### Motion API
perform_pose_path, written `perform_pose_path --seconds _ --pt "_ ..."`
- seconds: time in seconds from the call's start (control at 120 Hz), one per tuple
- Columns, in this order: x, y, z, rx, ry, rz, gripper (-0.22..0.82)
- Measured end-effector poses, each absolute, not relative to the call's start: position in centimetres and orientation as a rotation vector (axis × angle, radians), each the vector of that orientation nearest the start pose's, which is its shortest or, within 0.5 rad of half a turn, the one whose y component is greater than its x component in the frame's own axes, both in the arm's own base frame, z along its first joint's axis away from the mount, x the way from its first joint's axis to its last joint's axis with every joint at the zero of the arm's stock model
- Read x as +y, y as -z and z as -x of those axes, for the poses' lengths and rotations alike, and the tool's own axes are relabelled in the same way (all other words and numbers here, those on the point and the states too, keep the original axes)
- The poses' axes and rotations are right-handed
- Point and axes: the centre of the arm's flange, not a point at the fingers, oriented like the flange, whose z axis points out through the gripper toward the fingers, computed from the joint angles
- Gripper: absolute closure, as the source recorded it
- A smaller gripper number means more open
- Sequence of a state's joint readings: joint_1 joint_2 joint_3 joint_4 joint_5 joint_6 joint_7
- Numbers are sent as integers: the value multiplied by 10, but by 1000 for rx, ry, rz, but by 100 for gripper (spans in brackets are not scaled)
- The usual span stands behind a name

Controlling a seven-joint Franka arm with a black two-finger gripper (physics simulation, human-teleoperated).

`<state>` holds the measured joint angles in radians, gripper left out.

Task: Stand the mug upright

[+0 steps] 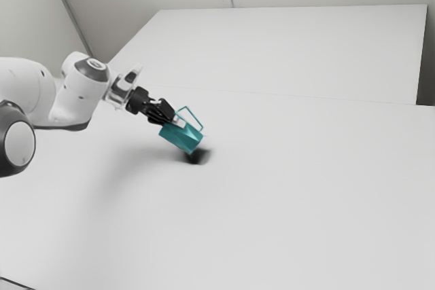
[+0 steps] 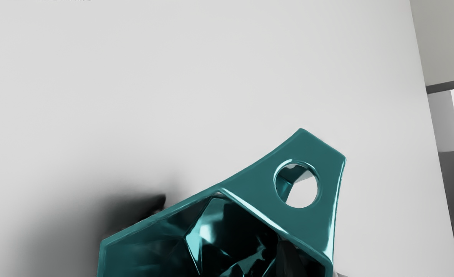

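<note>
The teal mug [image 1: 180, 138] is tilted at the end of my gripper [image 1: 172, 120], its base pointing down and away from the hand, with the low corner close above a dark shadow. Whether that corner touches the table cannot be told. Its thin handle rises on the upper side. In the wrist view the mug [image 2: 256, 188] has its open mouth toward my hand; one dark finger [image 2: 288, 257] reaches inside it by the wall at the handle side. My gripper [image 2: 312, 267] is shut on that wall, the outer finger mostly hidden.
A broad white table [image 1: 292, 195] lies under and around the mug, its far edge near the back wall. Beyond the table's side edge, the wrist view has a grey wall and a pale opening.
</note>
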<state>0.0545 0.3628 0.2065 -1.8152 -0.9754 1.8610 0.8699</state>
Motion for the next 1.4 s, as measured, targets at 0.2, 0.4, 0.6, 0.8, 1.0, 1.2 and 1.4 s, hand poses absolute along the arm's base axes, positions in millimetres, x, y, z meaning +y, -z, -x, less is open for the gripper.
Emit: perform_pose_path --seconds 0.2,0.4,0.6,0.8,1.0,1.2,1.4 --pt "77 -361 -619 -327 -220 -2457 79" --pt "65 -369 -627 -508 -202 -2656 79" --pt "46 -381 -642 -720 -194 -2821 79" --pt "24 -375 -657 -863 -159 -2901 79" --pt "8 -371 -667 -982 -125 -2954 79" --pt "-9 -363 -676 -1086 -86 -2988 79" --pt "-12 -349 -679 -1100 -49 -2999 79"
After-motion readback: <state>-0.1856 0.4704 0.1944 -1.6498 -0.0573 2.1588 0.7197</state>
